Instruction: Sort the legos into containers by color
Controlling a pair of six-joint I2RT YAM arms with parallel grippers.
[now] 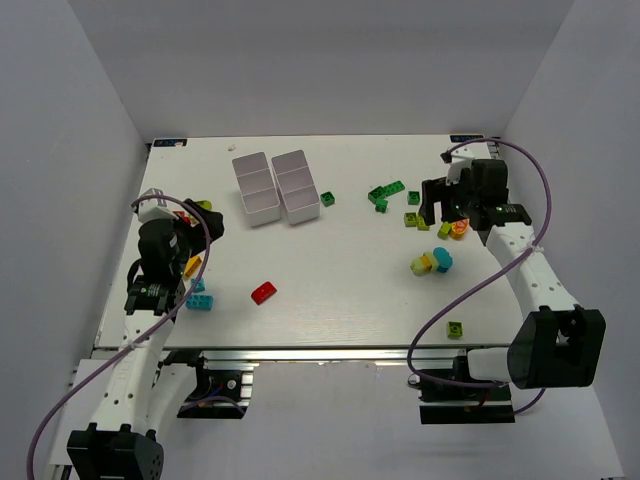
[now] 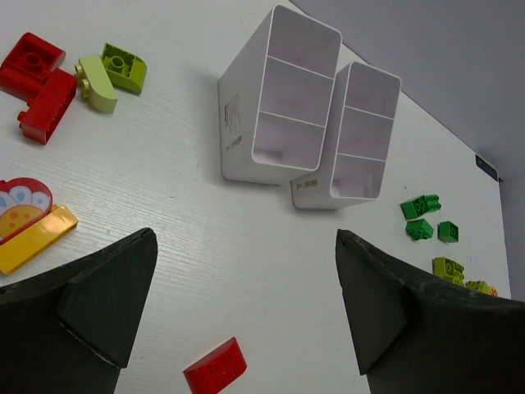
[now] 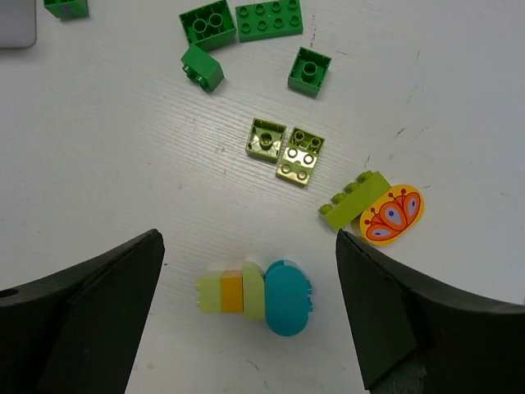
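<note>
On the white table (image 1: 340, 290), both white three-compartment trays (image 2: 239, 139) stand apparently empty, well ahead of the left gripper (image 2: 246, 279), which hangs wide open with a red brick (image 2: 215, 367) well off to its right. The right gripper (image 3: 248, 246) is also wide open and empty, directly above a cyan rounded brick (image 3: 287, 297) touching a pale yellow-and-orange piece (image 3: 230, 293). It seems best to centre the gripper squarely across the cyan one alone before closing, clear of the lime bricks (image 3: 283, 148) beyond.

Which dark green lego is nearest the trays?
The lone dark green brick beside the right-hand tray; the other dark green bricks sit clustered farther from both trays.
</note>
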